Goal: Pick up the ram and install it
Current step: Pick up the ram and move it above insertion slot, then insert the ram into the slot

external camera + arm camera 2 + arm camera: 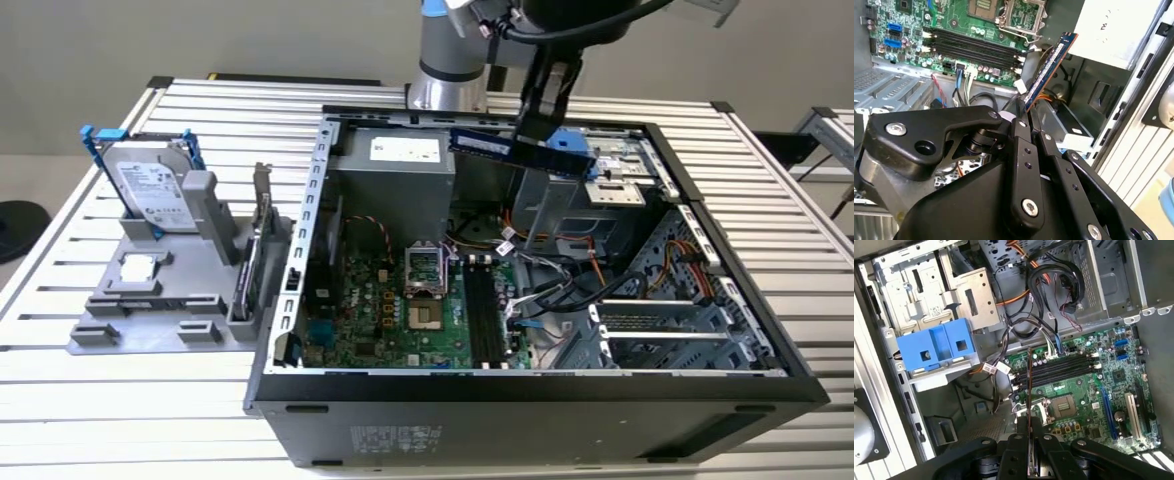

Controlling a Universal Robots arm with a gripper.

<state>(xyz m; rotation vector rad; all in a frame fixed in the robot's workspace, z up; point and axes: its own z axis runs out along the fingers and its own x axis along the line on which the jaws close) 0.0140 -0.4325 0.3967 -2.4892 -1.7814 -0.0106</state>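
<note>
The ram point(521, 150) is a long dark stick with a bluish face, hanging tilted above the back of the open computer case point(534, 385). My gripper point(537, 132) comes down from above and is shut on the ram's upper edge. In the second wrist view the ram point(1048, 67) juts out from between the black fingers point(1021, 131). The first wrist view has the ram point(1029, 385) edge-on, a thin line over the black memory slots point(1064, 371) of the green motherboard point(1114, 385). In the exterior view those slots point(483, 310) lie well below the stick, toward the case front.
Left of the case, a grey fixture point(147, 310) holds a silver hard drive with blue rails point(147, 185) and an upright card point(260, 235). Inside the case are a power supply point(394, 165), loose cables point(561, 285), drive cages point(667, 335) and a blue plastic holder point(936, 350).
</note>
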